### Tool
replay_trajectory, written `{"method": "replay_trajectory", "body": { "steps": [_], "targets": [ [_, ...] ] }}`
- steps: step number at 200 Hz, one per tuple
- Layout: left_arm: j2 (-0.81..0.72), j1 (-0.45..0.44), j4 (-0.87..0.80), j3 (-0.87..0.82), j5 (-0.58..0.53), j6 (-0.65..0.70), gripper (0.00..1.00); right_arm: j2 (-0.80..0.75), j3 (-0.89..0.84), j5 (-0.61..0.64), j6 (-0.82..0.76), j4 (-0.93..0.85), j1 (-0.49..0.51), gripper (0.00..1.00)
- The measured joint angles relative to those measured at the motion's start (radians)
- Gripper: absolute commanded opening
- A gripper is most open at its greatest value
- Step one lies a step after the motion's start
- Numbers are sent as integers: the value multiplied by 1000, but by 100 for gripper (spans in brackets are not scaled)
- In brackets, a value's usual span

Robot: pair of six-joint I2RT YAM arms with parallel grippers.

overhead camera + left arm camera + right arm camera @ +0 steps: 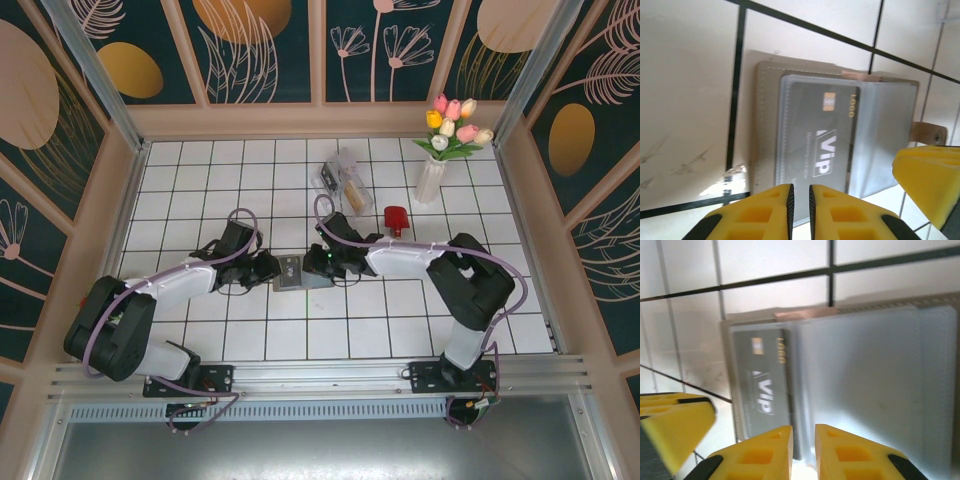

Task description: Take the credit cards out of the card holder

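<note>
Card holder flat on tiled counter; left tool and right tool at opposite edges.

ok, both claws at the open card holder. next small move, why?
Probably close the right claw on the near edge of the grey VIP card: the card sits in the clear sleeve of the open grey-brown folding card holder, with the left claw nearly shut at its other edge.

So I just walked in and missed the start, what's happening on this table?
The left arm and right arm meet over an open card holder lying on the tiled table, jaws nearly closed at its opposite edges; whether either pinches it is unclear. A dark card sits in its clear sleeve, not yet out.
</note>
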Motion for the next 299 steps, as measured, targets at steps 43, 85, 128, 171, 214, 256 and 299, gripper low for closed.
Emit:
{"method": "replay_trajectory", "body": {
  "steps": [43,85,128,171,214,256,299],
  "targets": [
    [14,0,53,-18,36,-30,12,1,-11,-68,2,79,25,15],
    [59,0,52,-39,36,-49,8,64,-11,-93,18,93,38,14],
    [69,0,54,-45,35,-60,8,76,-11,-80,35,78,38,14],
    [71,0,55,-45,30,-60,8,76,-11,-57,39,51,38,17],
    [72,0,56,-45,29,-61,11,76,-18,-52,39,53,38,18],
    [75,0,65,-49,32,-61,13,84,-37,-100,35,105,31,16],
    [77,2,93,-63,46,-61,15,98,-35,-140,24,118,18,16]
  ]
}}
